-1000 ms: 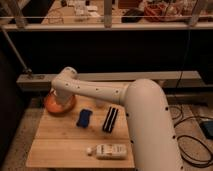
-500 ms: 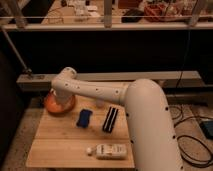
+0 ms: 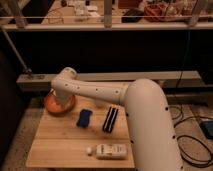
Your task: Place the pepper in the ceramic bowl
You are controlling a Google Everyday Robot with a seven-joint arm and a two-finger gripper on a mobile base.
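Observation:
The ceramic bowl (image 3: pixel 50 107), wide, shallow and glossy orange-brown, sits at the far left corner of the wooden table (image 3: pixel 60 145). My white arm reaches across from the right and bends down over the bowl. The gripper (image 3: pixel 60 101) is at the arm's end, low over the bowl's middle and mostly covered by the wrist. The pepper is hidden from view.
A small blue object (image 3: pixel 84 118) lies mid-table, with a black-and-white striped bar (image 3: pixel 110 119) to its right. A white bottle (image 3: pixel 108 150) lies on its side near the front edge. A pale railing and shelf run behind the table.

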